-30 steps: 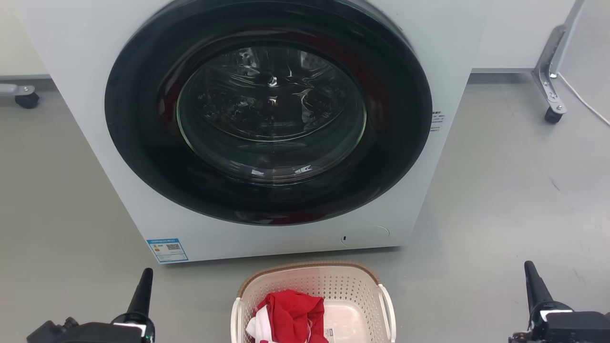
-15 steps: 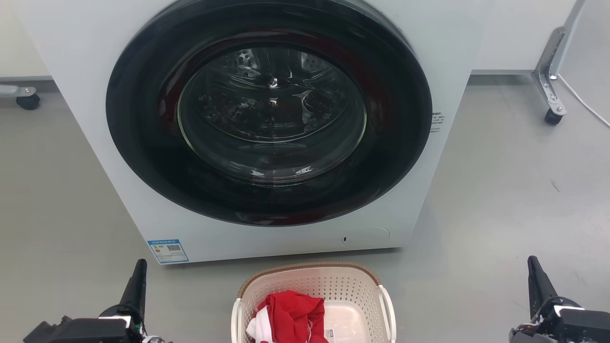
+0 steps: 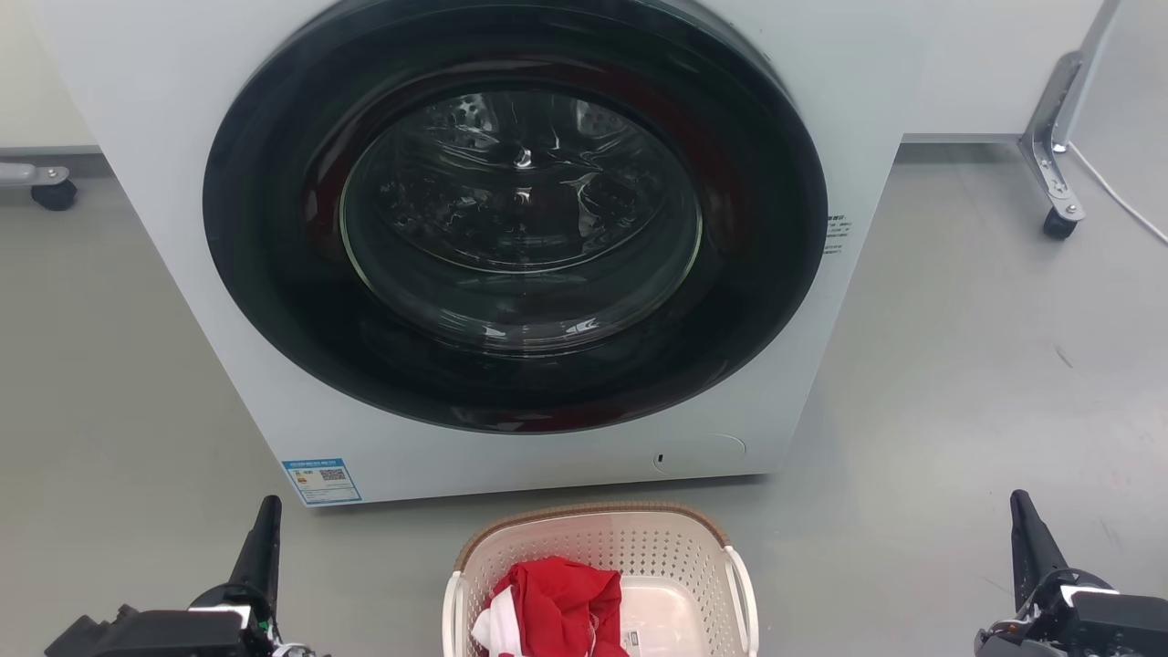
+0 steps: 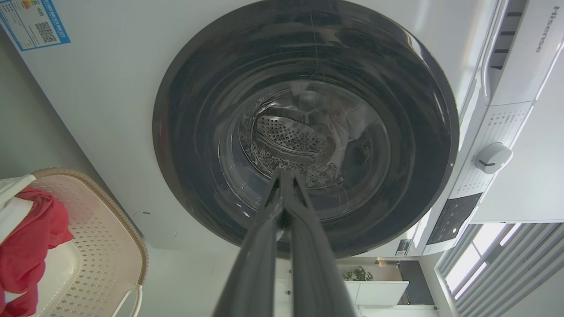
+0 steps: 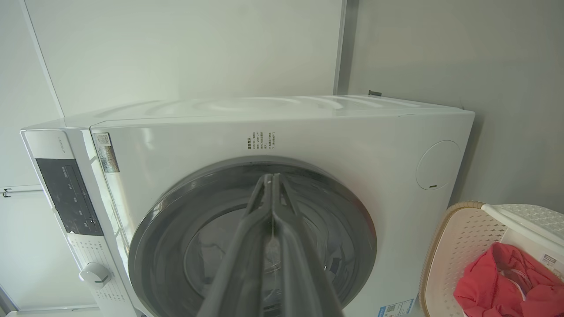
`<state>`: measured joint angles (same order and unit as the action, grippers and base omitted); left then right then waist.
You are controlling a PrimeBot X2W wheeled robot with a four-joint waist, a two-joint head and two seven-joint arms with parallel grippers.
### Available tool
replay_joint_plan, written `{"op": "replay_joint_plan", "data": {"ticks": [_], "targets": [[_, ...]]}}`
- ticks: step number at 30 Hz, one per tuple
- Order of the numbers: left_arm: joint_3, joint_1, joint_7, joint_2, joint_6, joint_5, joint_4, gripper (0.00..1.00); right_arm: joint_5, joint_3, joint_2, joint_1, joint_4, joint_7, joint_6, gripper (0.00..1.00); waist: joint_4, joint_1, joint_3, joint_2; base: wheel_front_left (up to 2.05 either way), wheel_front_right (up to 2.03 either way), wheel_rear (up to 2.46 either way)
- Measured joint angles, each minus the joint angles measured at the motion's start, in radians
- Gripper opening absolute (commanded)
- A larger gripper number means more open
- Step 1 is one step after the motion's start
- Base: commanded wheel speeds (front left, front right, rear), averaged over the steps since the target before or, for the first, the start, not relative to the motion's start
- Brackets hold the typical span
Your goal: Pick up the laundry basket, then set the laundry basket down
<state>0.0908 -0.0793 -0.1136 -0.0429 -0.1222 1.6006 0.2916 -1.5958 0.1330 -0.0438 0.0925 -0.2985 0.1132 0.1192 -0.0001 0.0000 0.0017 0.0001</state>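
Sitting just before the washer (image 3: 876, 109), the basket (image 3: 639, 546) held a red cloth (image 3: 557, 593); left pincer (image 3: 268, 513) and right pincer (image 3: 1024, 511) pointed toward the washer, each pressed together. Closed tips might skid off its handles (image 3: 744, 593).

Left gripper (image 3: 265, 516), two long dark tapered fingers, sat at lower left of the head view. Fingers pointed up-frame, leaning slightly right. Its black left wrist housing (image 3: 151, 632) was cut by the bottom edge. In the left wrist view the same gripper (image 4: 284, 176) rose from bottom centre to mid-frame, tips touching, jaws closed. Right gripper (image 3: 1024, 520), a matching dark finger pair, sat at lower right, leaning slightly left, above the black right wrist housing (image 3: 1100, 619). In the right wrist view it (image 5: 269, 178) rose from bottom centre, fingers pressed together at the tip.
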Motion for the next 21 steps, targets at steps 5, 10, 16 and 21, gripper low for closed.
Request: {"op": "replay_joint_plan", "data": {"ticks": [5,10,16,21], "targets": [[0.0,0.0,0.0,0.0,-0.001,0.0,0.0,0.0,0.0,0.0,0.0,0.0,0.0,0.0,0.0,0.0,0.0,0.0,0.0,0.0,0.0,0.0,0.0],[0.0,0.0,0.0,0.0,-0.001,0.0,0.0,0.0,0.0,0.0,0.0,0.0,0.0,0.0,0.0,0.0,0.0,0.0,0.0,0.0,0.0,0.0,0.0],[0.0,0.0,0.0,0.0,-0.001,0.0,0.001,0.0,0.0,0.0,0.0,0.0,0.0,0.0,0.0,0.0,0.0,0.0,0.0,0.0,0.0,0.0,0.0],[0.0,0.0,0.0,0.0,-0.001,0.0,0.001,0.0,0.0,0.0,0.0,0.0,0.0,0.0,0.0,0.0,0.0,0.0,0.0,0.0,0.0,0.0,0.0]]}}
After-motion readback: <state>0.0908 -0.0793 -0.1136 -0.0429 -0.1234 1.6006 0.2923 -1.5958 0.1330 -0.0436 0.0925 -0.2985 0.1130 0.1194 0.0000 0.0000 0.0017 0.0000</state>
